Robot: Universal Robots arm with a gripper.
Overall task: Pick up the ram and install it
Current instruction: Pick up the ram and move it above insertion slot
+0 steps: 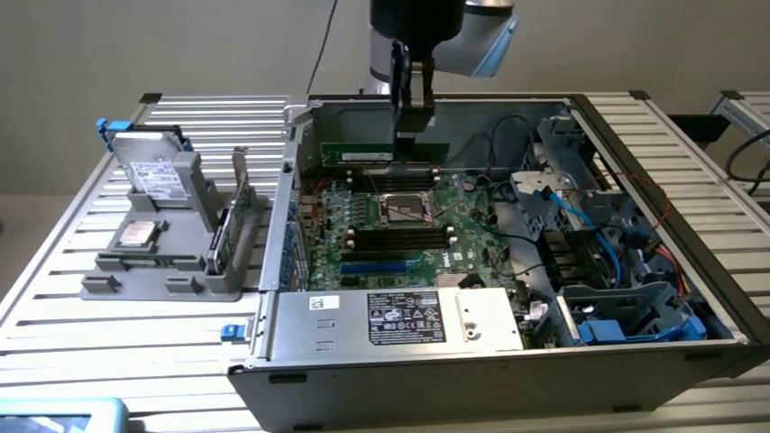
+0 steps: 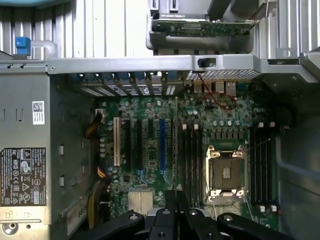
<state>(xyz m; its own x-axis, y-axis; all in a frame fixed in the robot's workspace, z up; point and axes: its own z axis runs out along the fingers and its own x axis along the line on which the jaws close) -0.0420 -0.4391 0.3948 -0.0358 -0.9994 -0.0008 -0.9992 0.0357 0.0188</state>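
- The slatted metal bench (image 1: pixel 72 298) carried an open computer case (image 1: pixel 481 379) and, on the exterior view's left, a grey rack (image 1: pixel 144 271).
- The case lay on its side with its panel off, showing the green motherboard (image 1: pixel 470 203) inside.
- A metal power supply box (image 1: pixel 398 320) with a dark label sat along the case's near wall.
- The rack held a hard drive (image 1: pixel 157 171) standing on edge and a green card (image 1: pixel 229 230) upright beside it.
- The processor socket (image 1: pixel 406 207) sat near the middle of the board, with black memory slots (image 1: pixel 401 237) just beside it.
- The claw (image 1: pixel 409 131) hung down into the case from the arm, its fingers pressed together, pinching the ram.
- The ram (image 1: pixel 361 155) was held by its top edge, level and lengthwise, above the board on the near side of the socket.
- In the wrist view the ram (image 2: pixel 176 145) appeared edge-on as a thin line running out from the claw (image 2: pixel 176 210), parallel to the memory slots (image 2: pixel 192 160). It did not touch a slot.
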